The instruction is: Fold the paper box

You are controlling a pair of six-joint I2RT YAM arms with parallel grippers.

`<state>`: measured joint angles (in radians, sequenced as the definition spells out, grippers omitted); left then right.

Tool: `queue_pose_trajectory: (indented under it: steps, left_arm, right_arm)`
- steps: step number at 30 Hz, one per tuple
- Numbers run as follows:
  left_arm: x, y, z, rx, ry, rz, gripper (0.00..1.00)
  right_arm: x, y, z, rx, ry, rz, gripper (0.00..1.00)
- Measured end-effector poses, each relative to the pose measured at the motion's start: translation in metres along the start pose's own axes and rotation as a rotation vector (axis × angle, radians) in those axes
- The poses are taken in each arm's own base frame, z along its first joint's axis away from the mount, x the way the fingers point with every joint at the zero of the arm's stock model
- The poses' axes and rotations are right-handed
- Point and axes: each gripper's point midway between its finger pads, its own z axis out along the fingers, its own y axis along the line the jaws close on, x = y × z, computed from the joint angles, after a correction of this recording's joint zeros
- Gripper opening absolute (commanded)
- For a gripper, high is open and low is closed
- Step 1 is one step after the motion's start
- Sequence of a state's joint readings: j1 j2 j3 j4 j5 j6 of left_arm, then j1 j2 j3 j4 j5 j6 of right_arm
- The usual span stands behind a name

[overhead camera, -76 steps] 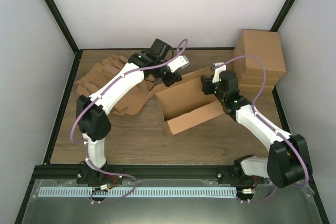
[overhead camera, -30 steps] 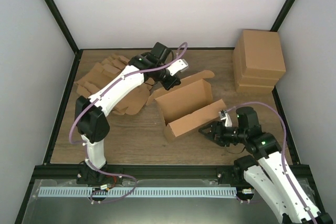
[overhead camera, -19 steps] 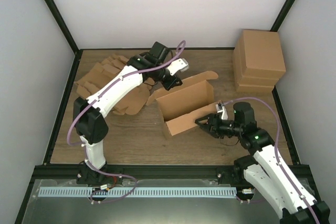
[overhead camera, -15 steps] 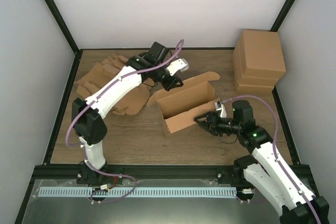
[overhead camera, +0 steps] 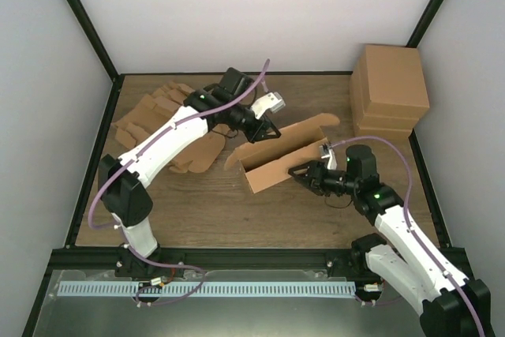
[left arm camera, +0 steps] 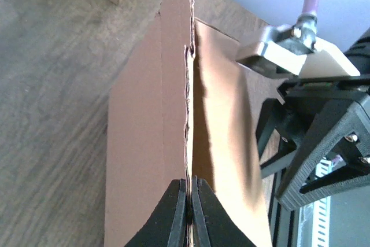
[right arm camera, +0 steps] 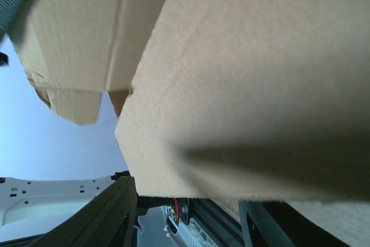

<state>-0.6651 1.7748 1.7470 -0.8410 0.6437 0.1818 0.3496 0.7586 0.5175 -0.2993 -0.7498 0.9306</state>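
The paper box (overhead camera: 276,165) is a brown cardboard blank standing half formed at the table's middle, with a long front wall and a taller back wall. My left gripper (overhead camera: 265,132) reaches in from the back and is shut on the top edge of the back wall. In the left wrist view the fingertips (left arm camera: 180,192) pinch the thin cardboard edge (left arm camera: 188,114). My right gripper (overhead camera: 304,173) is part open at the box's front wall. In the right wrist view a cardboard panel (right arm camera: 248,85) fills the space above and between the spread fingers (right arm camera: 110,218).
A tall block of same-sized brown boxes (overhead camera: 390,92) stands at the back right. A ragged heap of cardboard blanks (overhead camera: 162,124) lies at the back left under the left arm. Black frame posts run along both table sides.
My right arm has left the box's back right, swung round near the table's front and come in at the box's front wall. The box's walls now stand closer together.
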Motion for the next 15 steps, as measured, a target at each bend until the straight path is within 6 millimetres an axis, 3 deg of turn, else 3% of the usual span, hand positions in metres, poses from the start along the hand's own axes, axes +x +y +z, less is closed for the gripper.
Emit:
queue_pose_trajectory:
  steps: [7,15]
  left_arm:
    - [0.022,-0.007,0.016,0.036,0.043,-0.04,0.04]
    - [0.015,-0.011,0.007,0.02,0.029,-0.024,0.05]
  right_arm:
    - [-0.01,-0.009,0.012,-0.012,-0.027,-0.04,0.5]
    - [-0.026,-0.019,0.025,-0.003,-0.094,-0.086,0.5]
